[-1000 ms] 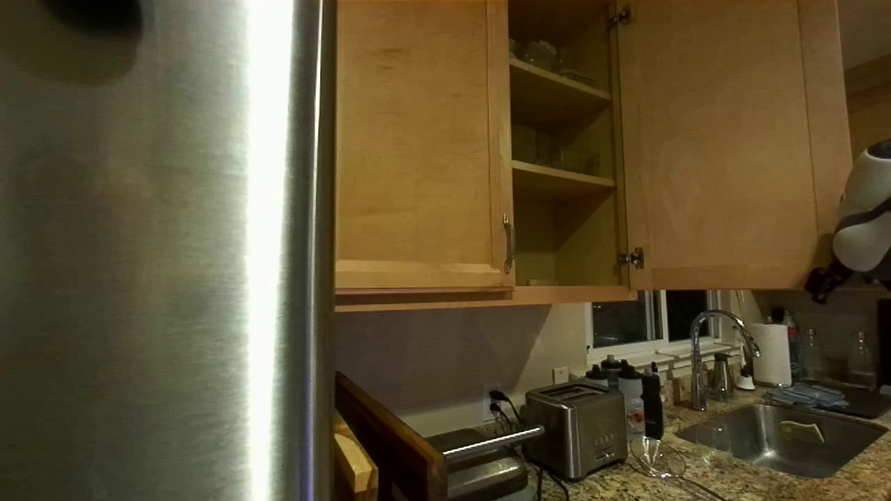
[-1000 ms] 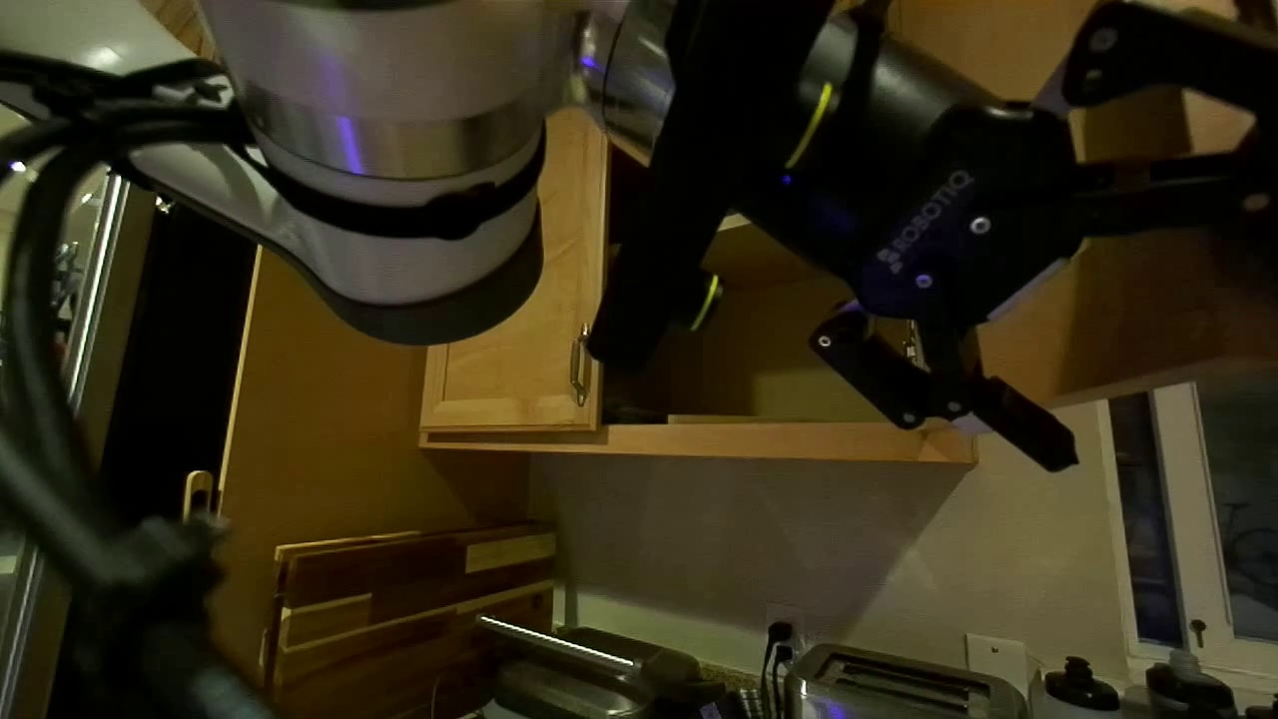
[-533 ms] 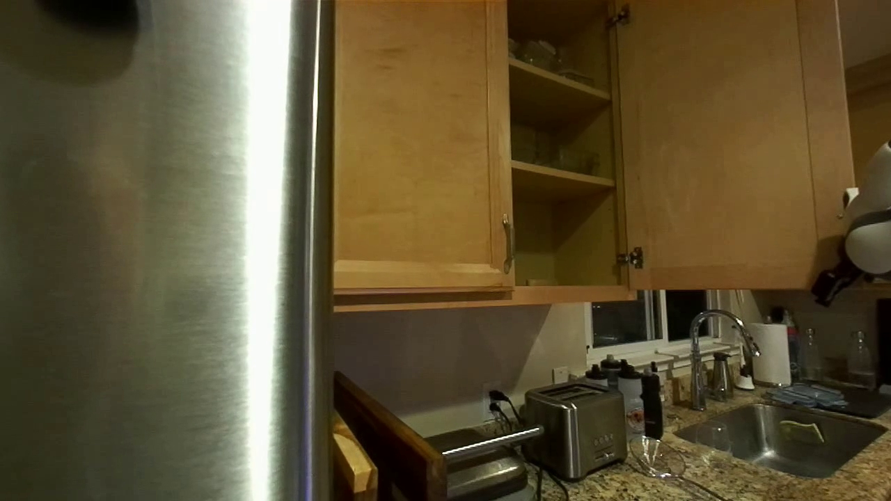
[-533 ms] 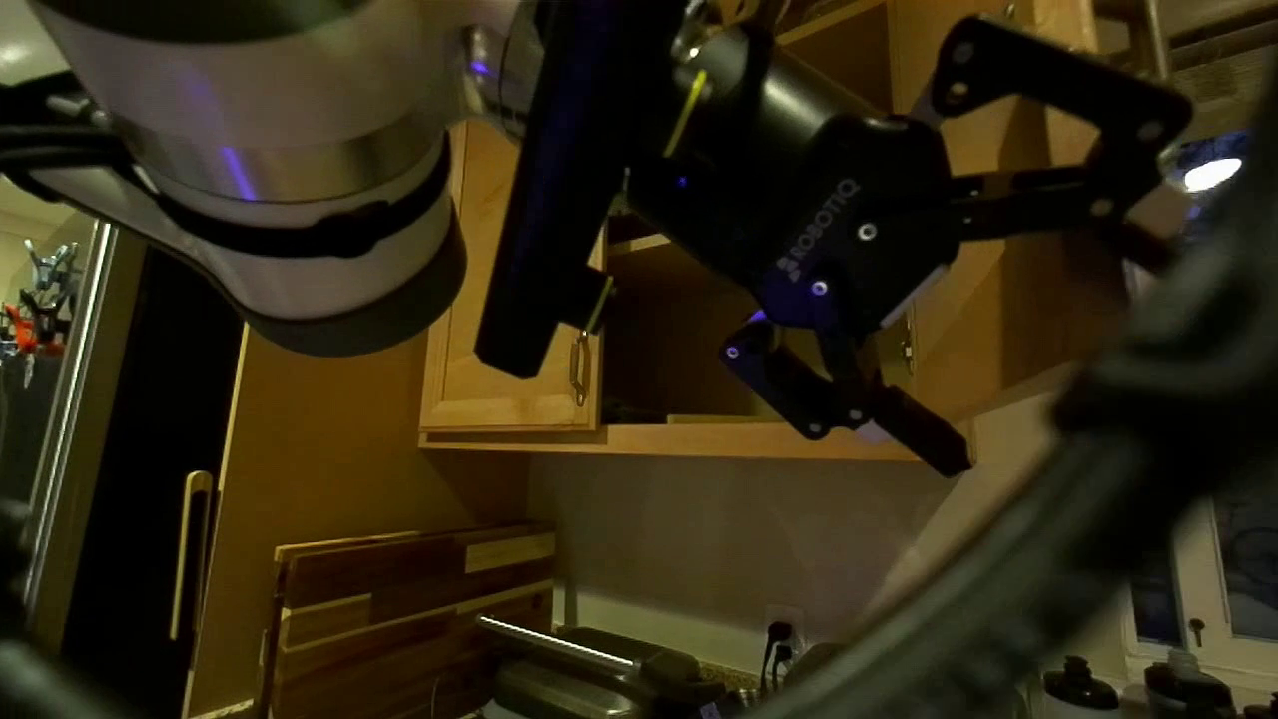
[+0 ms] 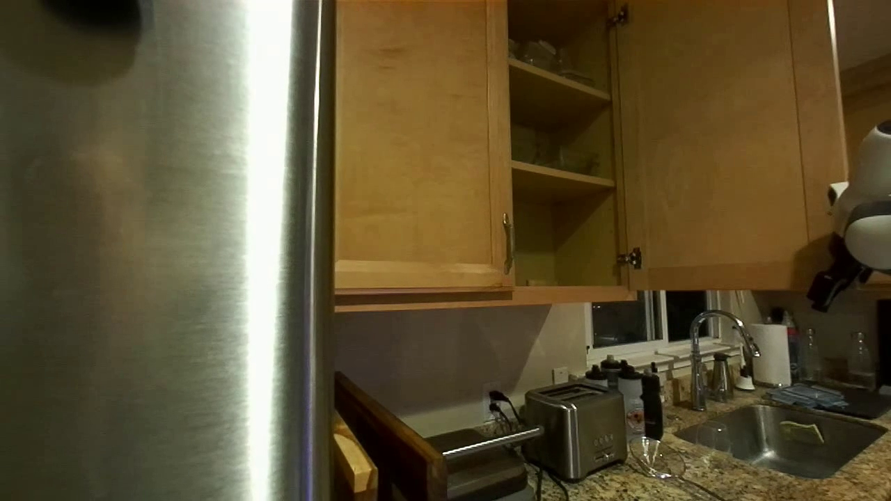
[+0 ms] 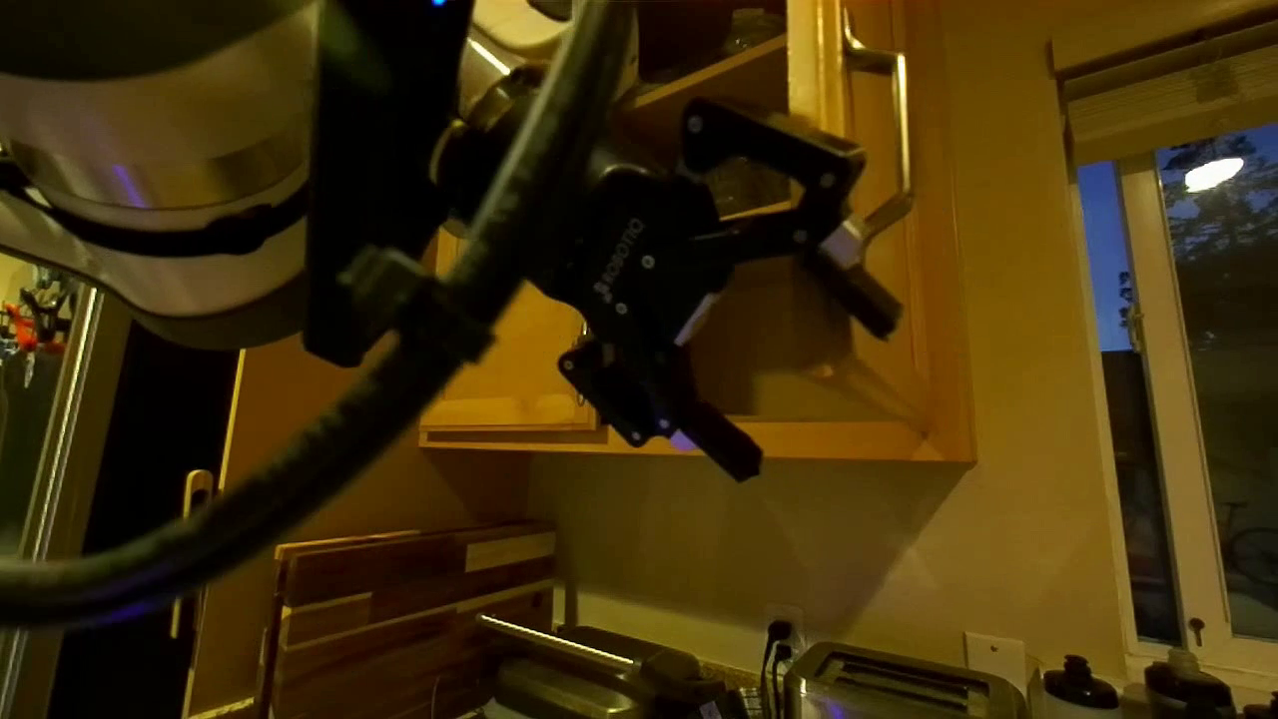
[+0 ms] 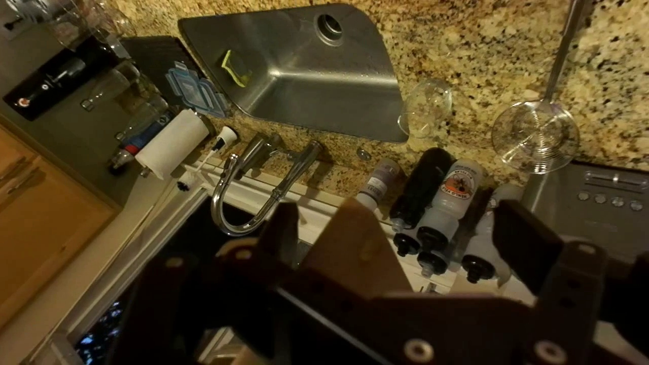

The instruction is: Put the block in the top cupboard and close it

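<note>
We are hovering our claw (image 6: 816, 391), spread wide, near the handle (image 6: 903, 130) of the open door (image 5: 717, 146); the block (image 5: 536, 282), partly hidden, is lying at the bottom inside the top cupboard (image 5: 571, 295).

Here's the speckled counter (image 7: 471, 61), and it's busy: steel toaster (image 5: 576, 431) standing firm, water bottles (image 7: 459, 187) bunched just beside it, a wire strainer (image 7: 535, 134) near, a clear glass (image 7: 428, 109) by the sink (image 7: 304, 56)! Up in the top cupboard (image 5: 571, 295), dim glassware (image 5: 540, 54) sits on the shelves (image 5: 562, 175), the block (image 5: 536, 282) showing just a sliver at the bottom
</note>
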`<move>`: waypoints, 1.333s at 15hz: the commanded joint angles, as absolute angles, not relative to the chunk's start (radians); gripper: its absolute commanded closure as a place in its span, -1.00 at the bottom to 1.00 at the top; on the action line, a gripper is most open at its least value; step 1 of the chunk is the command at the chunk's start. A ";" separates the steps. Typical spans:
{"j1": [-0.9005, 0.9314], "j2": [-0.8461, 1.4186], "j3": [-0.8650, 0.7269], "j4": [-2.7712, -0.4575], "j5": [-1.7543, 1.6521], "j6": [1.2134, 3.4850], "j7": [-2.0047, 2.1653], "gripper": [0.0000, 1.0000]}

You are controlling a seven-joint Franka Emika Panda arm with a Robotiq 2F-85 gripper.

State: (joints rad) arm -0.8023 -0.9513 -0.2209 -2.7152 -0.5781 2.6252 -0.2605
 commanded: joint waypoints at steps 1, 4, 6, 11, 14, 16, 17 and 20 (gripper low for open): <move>-0.663 -1.095 -0.128 -2.741 -0.542 2.485 -0.287 -1.00; -0.557 -1.183 -0.073 -2.742 -0.534 2.304 -0.279 -1.00; -0.464 -1.219 -0.046 -2.734 -0.542 2.225 -0.272 -1.00; -0.218 -1.236 -0.063 -2.741 -0.560 2.213 -0.308 -1.00; -0.108 -1.219 -0.130 -2.747 -0.554 2.240 -0.385 -1.00; -0.045 -1.202 -0.197 -2.736 -0.532 2.229 -0.459 -1.00; -0.019 -1.192 -0.235 -2.729 -0.517 2.219 -0.499 -1.00; 0.046 -1.168 -0.337 -2.713 -0.451 2.172 -0.629 -1.00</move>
State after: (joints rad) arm -0.0211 -1.1965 -0.2507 -2.7435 -0.5097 2.2154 -0.5096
